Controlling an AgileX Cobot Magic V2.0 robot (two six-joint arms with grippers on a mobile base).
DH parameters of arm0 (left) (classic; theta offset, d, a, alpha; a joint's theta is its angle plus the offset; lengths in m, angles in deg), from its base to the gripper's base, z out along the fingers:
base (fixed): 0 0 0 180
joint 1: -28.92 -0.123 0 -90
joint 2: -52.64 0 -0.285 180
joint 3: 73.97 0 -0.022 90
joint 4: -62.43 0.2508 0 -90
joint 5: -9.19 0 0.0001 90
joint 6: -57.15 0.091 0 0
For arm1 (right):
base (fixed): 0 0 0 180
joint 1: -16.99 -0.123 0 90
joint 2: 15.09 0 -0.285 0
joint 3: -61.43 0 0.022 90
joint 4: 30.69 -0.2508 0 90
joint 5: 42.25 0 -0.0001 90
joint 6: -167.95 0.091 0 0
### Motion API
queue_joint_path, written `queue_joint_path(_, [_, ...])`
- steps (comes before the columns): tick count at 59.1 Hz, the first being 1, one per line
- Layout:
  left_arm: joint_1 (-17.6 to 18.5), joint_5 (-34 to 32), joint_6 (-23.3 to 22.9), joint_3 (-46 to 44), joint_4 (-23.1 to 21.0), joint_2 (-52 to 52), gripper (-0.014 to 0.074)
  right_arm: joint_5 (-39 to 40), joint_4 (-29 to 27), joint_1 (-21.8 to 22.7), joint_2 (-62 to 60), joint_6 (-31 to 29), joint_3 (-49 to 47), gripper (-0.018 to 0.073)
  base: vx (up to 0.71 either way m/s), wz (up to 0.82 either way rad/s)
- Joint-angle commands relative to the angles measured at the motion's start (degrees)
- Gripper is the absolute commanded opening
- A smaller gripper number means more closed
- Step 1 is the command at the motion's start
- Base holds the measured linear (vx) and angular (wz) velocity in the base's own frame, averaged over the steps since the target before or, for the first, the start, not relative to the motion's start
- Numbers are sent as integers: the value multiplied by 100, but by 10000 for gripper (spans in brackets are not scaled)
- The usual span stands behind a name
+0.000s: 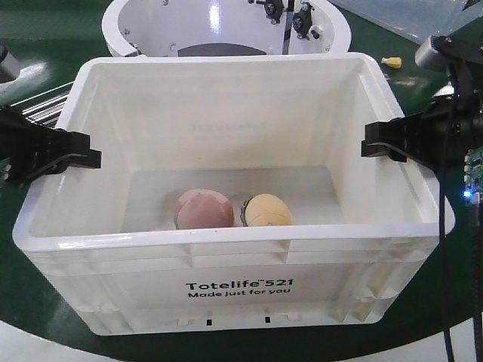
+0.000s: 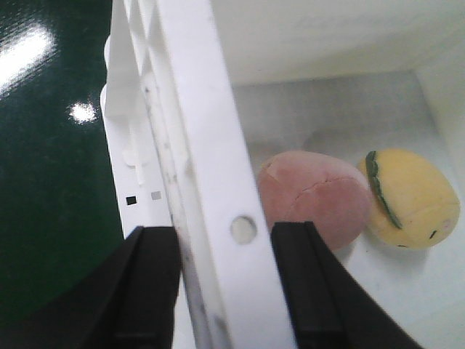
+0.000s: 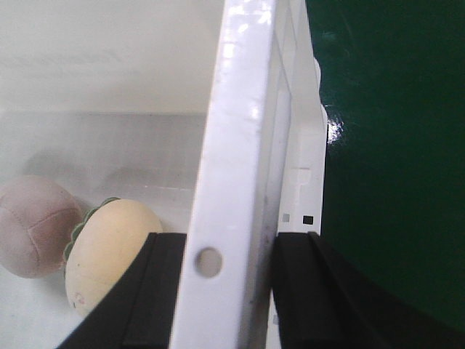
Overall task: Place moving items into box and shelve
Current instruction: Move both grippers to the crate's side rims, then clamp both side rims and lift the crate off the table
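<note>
Pink-brown and dull, the ball (image 1: 204, 209) lies on the floor of the box (image 1: 226, 243), touching the pale yellow egg-shaped toy (image 1: 269, 211) on its right; the toy's green edge faces the ball. Both sit towards the near wall, which carries the black "Totelife 521" print. The left gripper (image 2: 227, 265) is clamped on the box's left rim, one black finger outside the ribbed wall and one inside. The right gripper (image 3: 221, 269) grips the right rim the same way. The box stands on a dark green surface (image 1: 423, 98), just in front of a round white tub (image 1: 226, 30). A small yellow piece (image 1: 391, 61) lies further back on the right.
</note>
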Motion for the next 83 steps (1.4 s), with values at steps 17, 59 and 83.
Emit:
queue_joint_path(17, [27, -41, 13, -109, -247, 103, -8, 202, -136, 33, -134, -85, -170, -12, 0, 0])
queue_joint_path(59, [27, 530, 24, -1136, -402, 119, -8, 804, -136, 33, -1138, -90, -170, -6, 0, 0])
queue_joint_path(83, [27, 704, 24, -1719, -694, 119, -8, 1117, -136, 33, -1657, -108, -170, -6, 0, 0])
